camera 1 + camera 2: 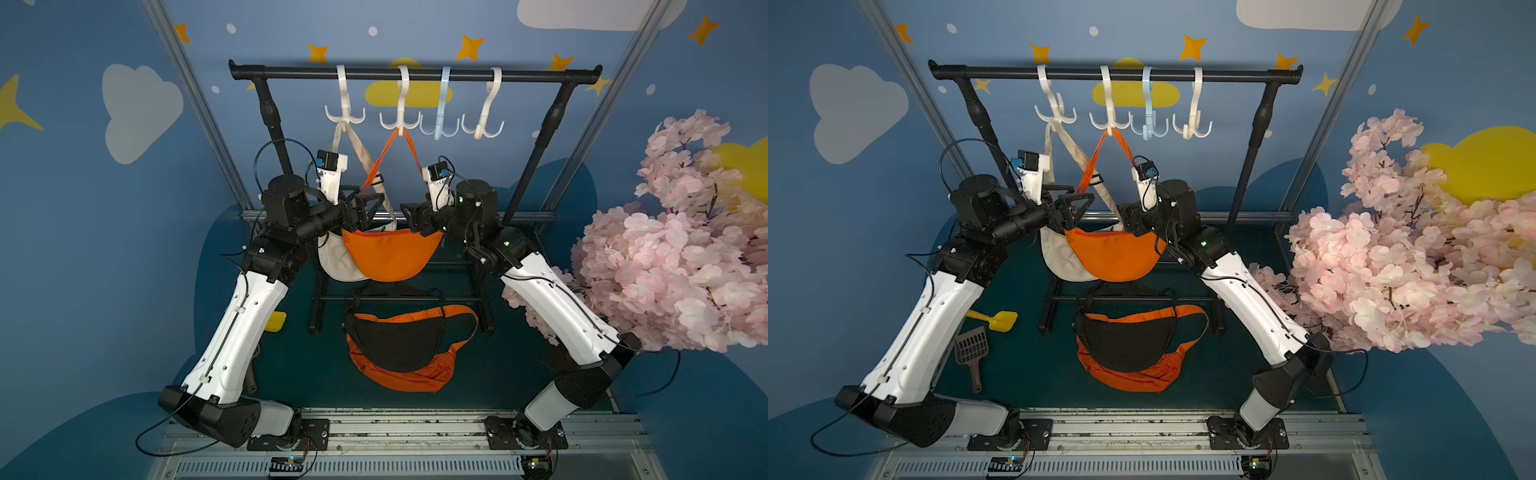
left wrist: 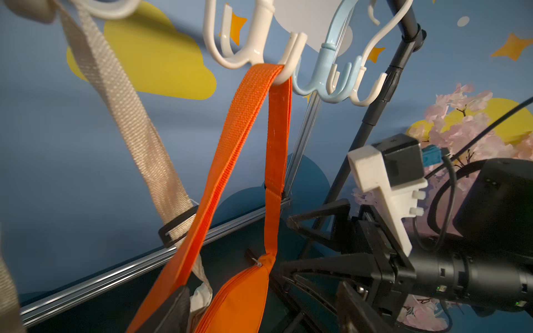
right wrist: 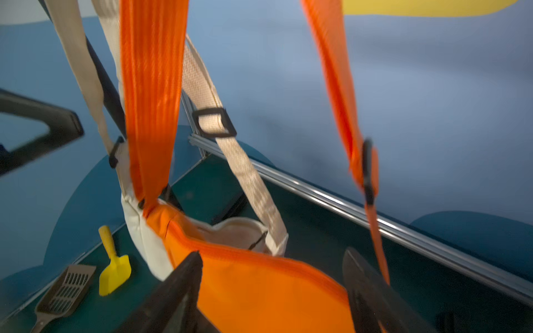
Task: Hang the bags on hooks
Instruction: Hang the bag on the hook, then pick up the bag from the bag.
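An orange bag (image 1: 390, 253) (image 1: 1115, 255) hangs by its orange strap (image 2: 251, 115) from a white hook (image 1: 400, 120) (image 2: 288, 63), second from the left on the rack. My left gripper (image 1: 368, 212) (image 2: 262, 311) is at the bag's left end, jaws spread wide, one finger (image 2: 170, 311) beside the strap. At the bag's right end my right gripper (image 1: 411, 218) (image 3: 272, 288) is open too, with the bag's top edge (image 3: 259, 259) between its fingers (image 3: 178, 288) and not pinched.
A cream bag (image 1: 338, 262) hangs from the leftmost hook (image 1: 345, 116), partly behind the orange one. A black bag (image 1: 395, 340) lies on another orange bag (image 1: 399, 378) on the floor. Light-blue hook (image 1: 440, 124) and white hook (image 1: 484, 124) carry nothing. Pink blossoms (image 1: 665, 249) crowd the right. Yellow scoop (image 1: 998, 320), brown scoop (image 1: 971, 345) at left.
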